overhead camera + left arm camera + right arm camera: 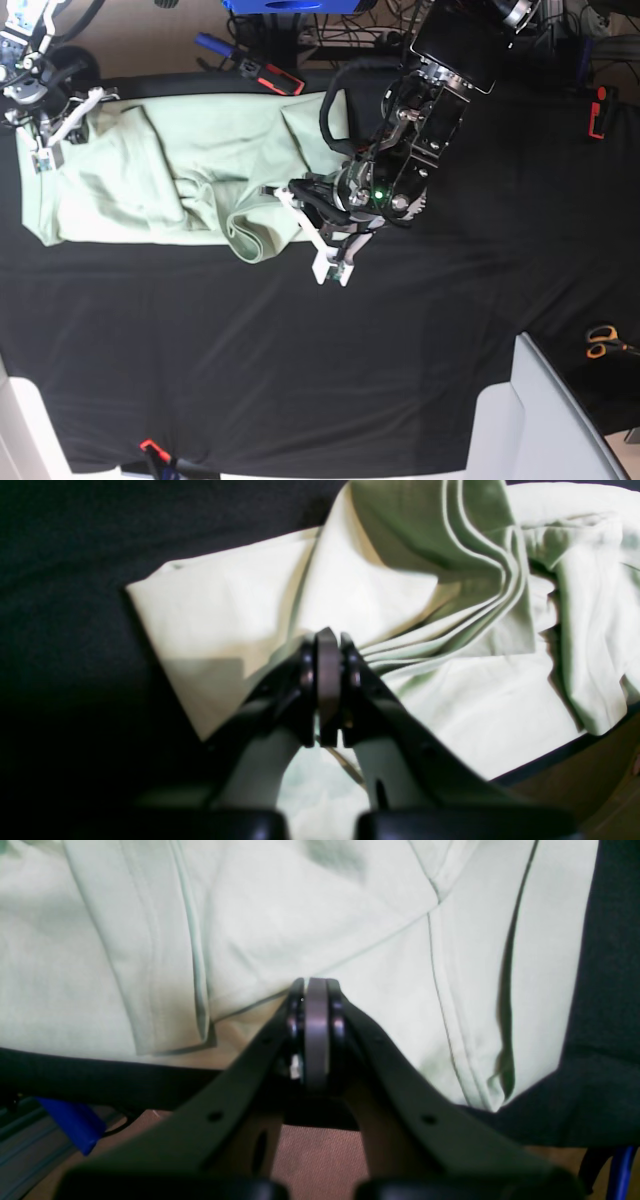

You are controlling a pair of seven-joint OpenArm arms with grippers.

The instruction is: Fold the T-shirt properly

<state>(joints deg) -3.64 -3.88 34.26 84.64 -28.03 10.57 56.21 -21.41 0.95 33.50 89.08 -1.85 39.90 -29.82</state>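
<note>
The pale mint-green T-shirt (150, 170) lies crumpled on the black tablecloth (300, 360) at the upper left of the base view. My left gripper (277, 190) is at the shirt's right end. Its jaws are shut (327, 636), and pleats of the T-shirt (225, 610) run into the tips, so cloth looks pinched there. My right gripper (98, 97) is at the shirt's far left, near the table corner. It is shut too (315, 985), with creases in the T-shirt (300, 915) meeting at its tip.
Orange-handled scissors (602, 340) lie at the right edge. A red and black tool (280, 78) sits at the table's back edge and a red item (597, 110) at far right. A white panel (560, 420) covers the lower right corner. The table edge (100, 1075) runs just under my right gripper.
</note>
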